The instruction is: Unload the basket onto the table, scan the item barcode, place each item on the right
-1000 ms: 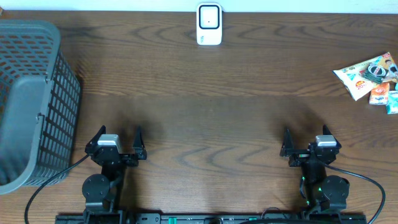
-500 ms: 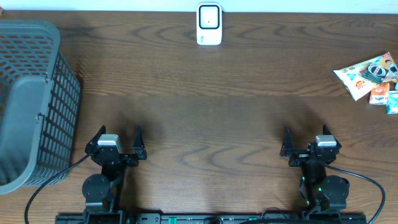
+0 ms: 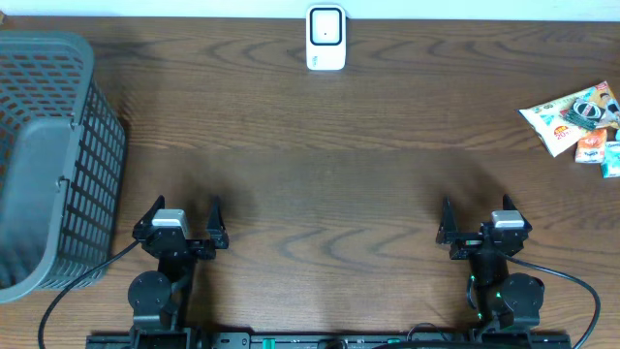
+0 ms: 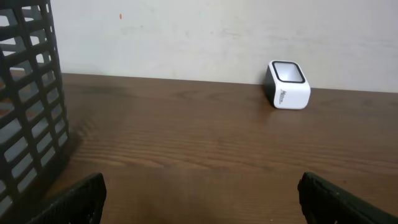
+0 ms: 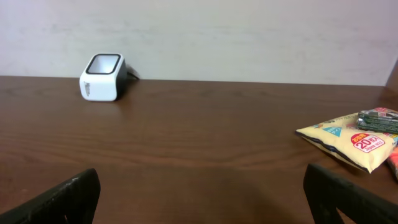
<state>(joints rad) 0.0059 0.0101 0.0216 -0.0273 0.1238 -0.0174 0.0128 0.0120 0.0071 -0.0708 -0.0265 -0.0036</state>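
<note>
Yellow and glossy, the snack bag lies flat at the far right edge of the table. A dark green packet rests on top of it, and an orange packet touches its near side. A teal wrapper beside them is cut off by the frame. No barcode can be made out on any of them.

The white barcode scanner stands at the middle of the far edge, against the pale wall. It is well apart from the pile, and its dark window is tilted upward.

The right gripper sits at the near edge, well short of the bag, its jaws spread fully wide with only bare wood between them. The left gripper mirrors it on the other side, equally wide and holding nothing. A grey slatted basket stands on the table's left end, near the left gripper.
</note>
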